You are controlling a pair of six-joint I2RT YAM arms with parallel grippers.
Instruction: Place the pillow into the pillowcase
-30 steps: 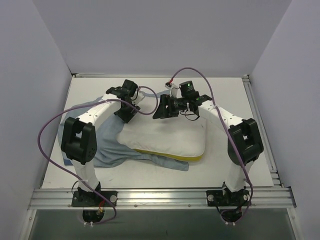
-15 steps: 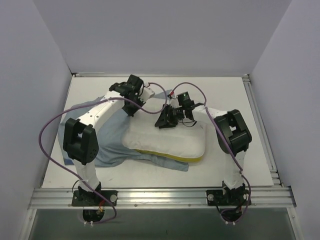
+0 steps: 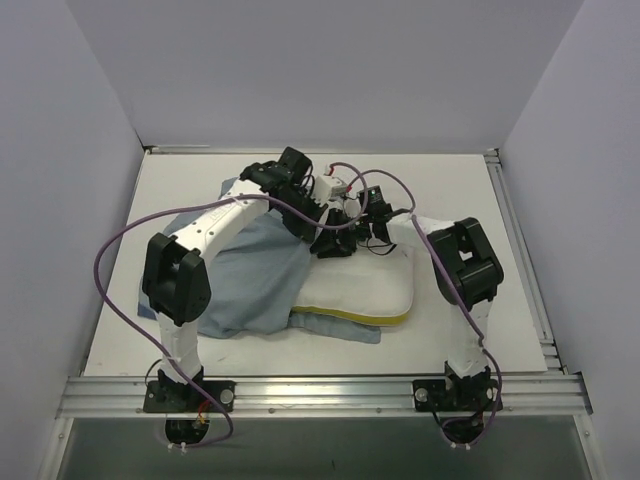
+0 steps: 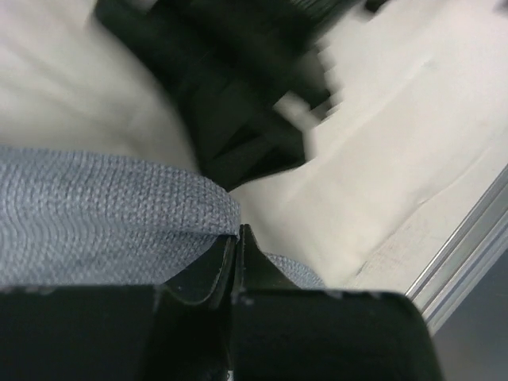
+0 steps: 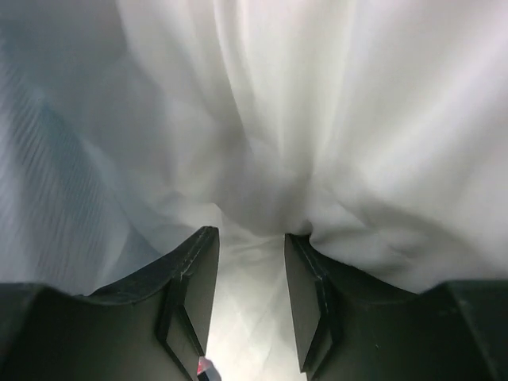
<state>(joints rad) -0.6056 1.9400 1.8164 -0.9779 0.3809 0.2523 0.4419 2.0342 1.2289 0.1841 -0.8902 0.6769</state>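
Left wrist view, sleeving step: left claw clamps the pillowcase, right claw is open at the pillow; next, presumably, draw cloth over.

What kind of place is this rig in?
Likely a lab test cell, not a home: plain pale panel walls box in a white tabletop, with a silver aluminium frame rail along its near edge.

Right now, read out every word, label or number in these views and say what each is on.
None: no readable text in any view. The pillowcase shows only its plain grey-blue side, and the pillow is plain white with a yellow edge.
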